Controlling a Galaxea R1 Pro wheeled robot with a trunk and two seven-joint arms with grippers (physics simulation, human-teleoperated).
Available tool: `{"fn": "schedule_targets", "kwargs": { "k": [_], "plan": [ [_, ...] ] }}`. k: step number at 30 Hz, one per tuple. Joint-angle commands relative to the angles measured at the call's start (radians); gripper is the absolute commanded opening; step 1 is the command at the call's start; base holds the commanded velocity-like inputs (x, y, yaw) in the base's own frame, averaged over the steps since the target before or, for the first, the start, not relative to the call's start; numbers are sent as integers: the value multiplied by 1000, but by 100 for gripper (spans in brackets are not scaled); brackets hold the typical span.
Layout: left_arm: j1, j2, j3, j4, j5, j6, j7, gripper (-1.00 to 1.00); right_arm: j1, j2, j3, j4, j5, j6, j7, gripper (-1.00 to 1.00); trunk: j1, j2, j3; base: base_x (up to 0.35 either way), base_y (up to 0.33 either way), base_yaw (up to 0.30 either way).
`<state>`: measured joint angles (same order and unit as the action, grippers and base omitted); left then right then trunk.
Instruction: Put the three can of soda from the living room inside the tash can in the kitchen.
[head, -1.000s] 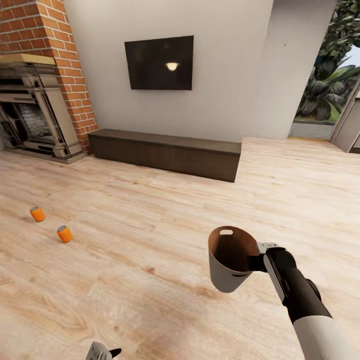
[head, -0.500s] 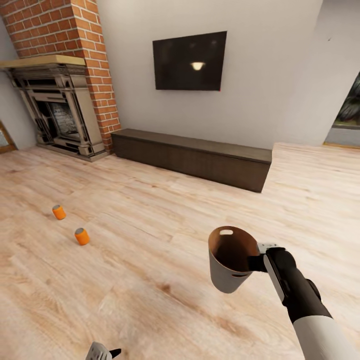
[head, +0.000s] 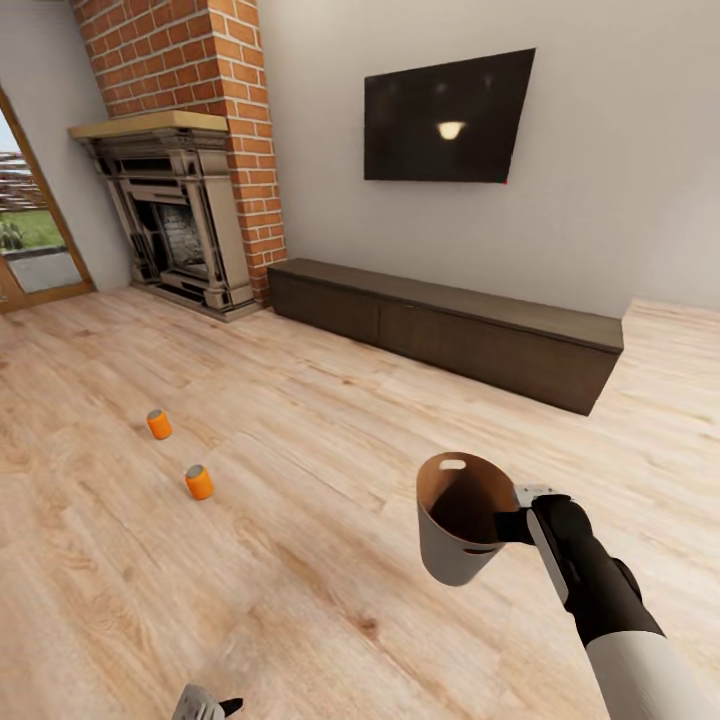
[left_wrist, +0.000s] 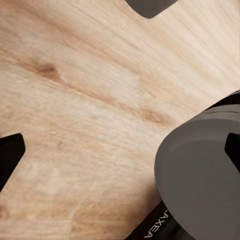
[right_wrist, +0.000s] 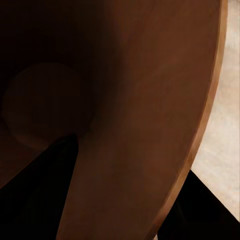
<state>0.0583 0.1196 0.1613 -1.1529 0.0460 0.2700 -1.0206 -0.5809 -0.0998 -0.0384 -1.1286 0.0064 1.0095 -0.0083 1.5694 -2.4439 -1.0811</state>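
right now your right gripper (head: 512, 522) is clamped on the rim of the tash can (head: 455, 540), holding it tilted above the plank floor (head: 330, 440). your left gripper (head: 205, 706) barely shows, so i cannot tell its opening. two orange soda cans (head: 198, 482) stand well ahead to your left, well short of the fireplace (head: 180, 220).

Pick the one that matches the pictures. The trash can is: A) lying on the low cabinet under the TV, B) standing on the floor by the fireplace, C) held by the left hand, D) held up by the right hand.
D: the right hand grips the trash can by its rim, holding it above the wood floor.
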Motion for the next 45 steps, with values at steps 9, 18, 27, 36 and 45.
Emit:
{"fn": "schedule_targets", "kwargs": {
  "k": [9,18,27,36,45],
  "plan": [
    [0,0,0,0,0,0,0,100,0,0,0,0,-9,0,2,-100,0,0,0,348,76,254],
    [0,0,0,0,0,0,0,100,0,0,0,0,-9,0,2,-100,0,0,0,348,69,254],
    [0,0,0,1,0,0,1,100,0,0,0,0,-9,0,2,-100,0,0,0,348,14,254],
    [0,0,0,0,0,0,1,100,0,0,0,0,-9,0,2,-100,0,0,0,348,1,253],
    [0,0,0,0,0,0,1,100,0,0,0,0,-9,-1,2,-100,0,0,0,348,0,128]
  ]
}}
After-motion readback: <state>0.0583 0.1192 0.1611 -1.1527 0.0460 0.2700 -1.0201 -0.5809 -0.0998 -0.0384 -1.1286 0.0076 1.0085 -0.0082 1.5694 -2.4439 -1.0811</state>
